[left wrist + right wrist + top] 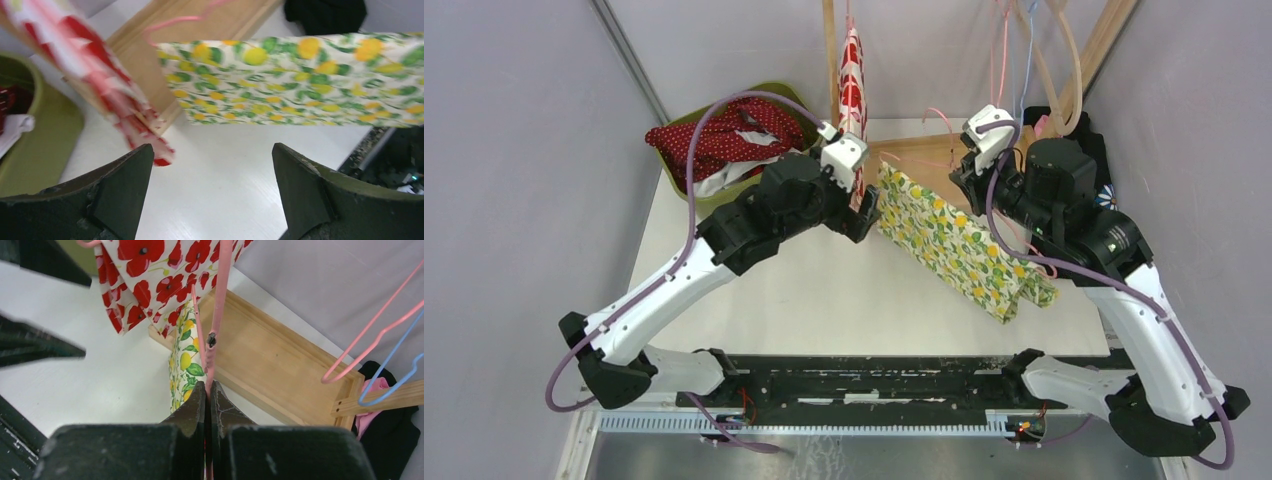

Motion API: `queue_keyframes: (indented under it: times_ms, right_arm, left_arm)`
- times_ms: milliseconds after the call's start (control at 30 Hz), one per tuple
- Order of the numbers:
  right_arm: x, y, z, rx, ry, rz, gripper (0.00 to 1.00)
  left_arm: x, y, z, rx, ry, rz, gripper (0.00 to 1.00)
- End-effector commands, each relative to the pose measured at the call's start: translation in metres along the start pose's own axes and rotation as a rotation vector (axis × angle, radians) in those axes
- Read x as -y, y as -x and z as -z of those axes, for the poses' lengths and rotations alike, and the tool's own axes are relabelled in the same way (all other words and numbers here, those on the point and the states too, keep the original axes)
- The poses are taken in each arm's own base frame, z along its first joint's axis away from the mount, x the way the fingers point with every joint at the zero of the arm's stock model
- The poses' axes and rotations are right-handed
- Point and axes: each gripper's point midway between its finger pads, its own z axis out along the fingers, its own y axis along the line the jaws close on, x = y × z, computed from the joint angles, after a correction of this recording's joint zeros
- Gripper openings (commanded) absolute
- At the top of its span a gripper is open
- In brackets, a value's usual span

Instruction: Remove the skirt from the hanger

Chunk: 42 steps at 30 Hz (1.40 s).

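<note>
I read the left end effector (212,152) as spread wide and holding nothing, poised over the counter (824,290) just beside the lower hem of a hanging poppy-print cloth (852,75). The right end effector (209,387) is clamped fully on the wire of a pink hanger (220,300). The lemon-print skirt (954,245) stretches from that hanger across the counter. I cannot tell whether it is attached to the hanger. The green basket (45,145) at the far left contains a red spotted cloth (714,140) and a white cloth (724,180).
</note>
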Motion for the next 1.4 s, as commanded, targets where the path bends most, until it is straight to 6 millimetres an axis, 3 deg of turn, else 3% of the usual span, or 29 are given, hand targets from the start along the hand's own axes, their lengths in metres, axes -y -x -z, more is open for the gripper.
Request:
queue_keyframes:
  times_ms: [0, 133, 567, 733, 967, 1367]
  right_arm:
    - [0.026, 0.063, 0.000, 0.220, -0.119, -0.008, 0.01]
    - [0.037, 0.081, -0.009, 0.275, -0.179, -0.025, 0.01]
    - [0.055, 0.112, -0.041, 0.350, -0.277, -0.061, 0.01]
    - [0.058, 0.127, -0.058, 0.387, -0.288, -0.078, 0.01]
    - [0.058, 0.141, -0.076, 0.421, -0.285, -0.103, 0.01]
    - [0.050, 0.162, -0.063, 0.471, -0.243, -0.118, 0.01]
  left_arm:
    - [0.055, 0.035, 0.004, 0.093, -0.152, 0.029, 0.95]
    - [0.080, 0.041, 0.004, 0.104, -0.199, 0.037, 0.95]
    - [0.105, 0.044, -0.038, 0.224, -0.187, 0.090, 0.97]
    - [0.121, 0.046, -0.044, 0.295, -0.166, 0.076, 0.99]
    - [0.143, 0.034, -0.057, 0.334, -0.150, 0.090, 0.99]
    - [0.122, 0.005, -0.092, 0.328, 0.040, 0.043, 0.98]
